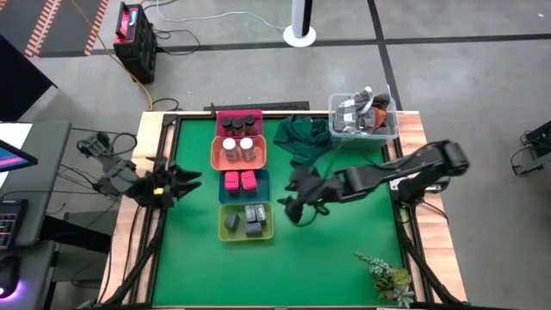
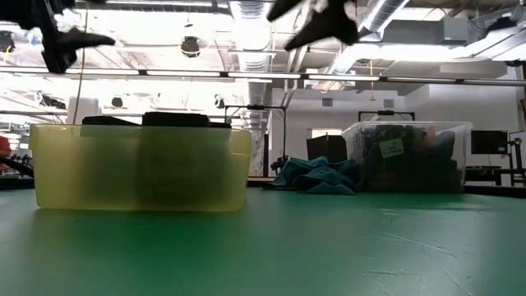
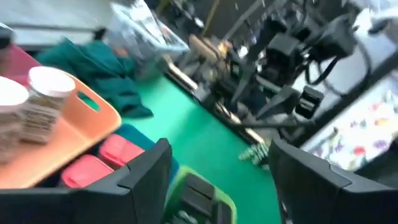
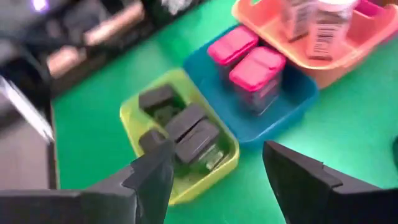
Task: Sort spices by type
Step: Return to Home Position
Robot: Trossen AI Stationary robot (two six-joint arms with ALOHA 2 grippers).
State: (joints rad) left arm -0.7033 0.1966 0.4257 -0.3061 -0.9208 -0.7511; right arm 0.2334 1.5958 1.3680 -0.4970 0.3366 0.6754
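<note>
1. Right gripper (image 1: 295, 207) hangs above the green table (image 1: 344, 250), just to the right of the yellow tray (image 1: 222, 231). Its 2 fingers stand apart with nothing between them.
2. Its wrist view looks past the gripper (image 4: 217, 155) down on the yellow tray (image 4: 134, 118) and the blue tray (image 4: 292, 102).
3. The left gripper (image 1: 185, 182) hovers over the table's left edge, level with the blue tray (image 1: 263, 195). Its 2 fingers (image 3: 146, 171) are also spread and hold nothing.
4. The 4 trays stand in a column at mid-table, each touching or just beside the next.
5. The pink-red tray (image 1: 219, 122) is farthest back and holds the dark round jars (image 1: 238, 126).
6. The orange tray (image 1: 217, 155) comes next and holds 2 white-capped jars (image 1: 238, 148), standing upright.
7. The blue tray holds 2 pink-red packets (image 1: 240, 181), side by side.
8. The yellow tray, nearest the front, holds the dark grey boxes (image 1: 254, 220).
9. A dark green cloth (image 1: 301, 135) lies bunched to the right of the pink-red and orange trays.
10. A clear bin (image 1: 383, 129) of mixed items sits at the far right corner, just beside the cloth.
11. A small plant sprig (image 1: 387, 275) lies near the front right corner.
</note>
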